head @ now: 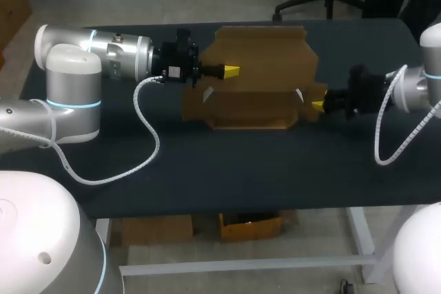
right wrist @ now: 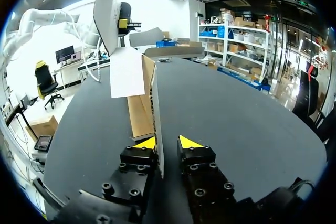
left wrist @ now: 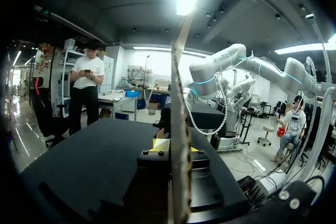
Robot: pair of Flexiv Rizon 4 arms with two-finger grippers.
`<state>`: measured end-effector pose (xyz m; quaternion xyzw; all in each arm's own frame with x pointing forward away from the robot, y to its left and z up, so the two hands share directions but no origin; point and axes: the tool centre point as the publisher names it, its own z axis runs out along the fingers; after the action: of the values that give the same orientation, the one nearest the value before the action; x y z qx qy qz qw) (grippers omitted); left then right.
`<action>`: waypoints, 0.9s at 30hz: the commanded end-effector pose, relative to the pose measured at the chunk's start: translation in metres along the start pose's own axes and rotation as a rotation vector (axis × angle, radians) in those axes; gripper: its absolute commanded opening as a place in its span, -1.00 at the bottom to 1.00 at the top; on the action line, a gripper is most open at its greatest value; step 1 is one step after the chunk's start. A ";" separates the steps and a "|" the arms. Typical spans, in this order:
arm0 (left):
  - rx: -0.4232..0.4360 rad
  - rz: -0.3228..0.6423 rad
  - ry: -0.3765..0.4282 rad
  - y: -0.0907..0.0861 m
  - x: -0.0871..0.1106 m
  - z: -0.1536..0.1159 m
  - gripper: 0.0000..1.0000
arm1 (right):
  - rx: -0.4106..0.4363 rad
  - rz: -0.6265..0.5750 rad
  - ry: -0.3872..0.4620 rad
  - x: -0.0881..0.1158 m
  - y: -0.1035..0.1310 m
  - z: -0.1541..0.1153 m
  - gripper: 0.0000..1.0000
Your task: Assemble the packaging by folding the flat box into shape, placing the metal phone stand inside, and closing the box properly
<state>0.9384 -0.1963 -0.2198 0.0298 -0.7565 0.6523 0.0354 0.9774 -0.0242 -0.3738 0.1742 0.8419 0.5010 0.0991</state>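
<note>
Box: the part-folded cardboard box (head: 251, 80) sits just past the table's (head: 207, 170) centre, toward 12 o'clock. Its big back panel (head: 262, 49) is raised at 12 and a low trough of walls lies at 6.
Left gripper: the left gripper (head: 231, 70) comes in from 9 o'clock. In its wrist view both fingers (left wrist: 155, 158) press the back panel edge-on from two sides, so it is clamped on that panel.
Right gripper: the right gripper (head: 317, 106) comes in from 3 o'clock at the box's end. Its fingers (right wrist: 139, 156) straddle the side wall (right wrist: 156, 103) at a narrow spread. One finger sits against the cardboard and a gap shows at the other, so nothing is gripped yet.
Phone stand: it is not seen in any view, so you cannot say where it is.
Step in hand: you are likely squaring the shell by raising the end wall while the back panel is held.
Doing it well: keep the left clamp steady as your anchor. Pinch the side wall low, near its crease, before you swing it, so it hinges on the score line rather than buckling.
Flaps: two small white flaps (head: 207, 94) stand at the trough's inner corners. Steer them inside the walls, not outside.
Risk: if you pull toward 3 o'clock, the light box may drag or twist out of the left grip.
</note>
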 end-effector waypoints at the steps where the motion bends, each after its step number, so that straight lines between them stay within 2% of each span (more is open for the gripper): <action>1: 0.000 0.000 0.001 0.002 0.000 0.001 -1.00 | -0.005 -0.001 0.000 0.002 0.000 0.000 -0.63; 13: 0.000 0.000 0.001 0.002 0.000 0.001 -1.00 | -0.013 -0.005 -0.007 0.010 0.001 0.002 -0.72; 18: 0.000 0.000 0.001 0.002 0.000 0.001 -1.00 | -0.018 -0.002 -0.013 0.013 0.000 0.001 -0.81; 22: 0.000 0.000 0.001 0.002 0.000 0.001 -1.00 | -0.023 0.002 -0.021 0.016 -0.001 0.001 -0.99; 27: 0.000 0.000 0.001 0.002 0.000 0.001 -1.00 | -0.028 0.009 -0.032 0.019 0.000 0.002 -1.00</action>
<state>0.9384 -0.1963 -0.2198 0.0298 -0.7565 0.6523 0.0354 0.9643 -0.0170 -0.3743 0.1834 0.8337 0.5094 0.1090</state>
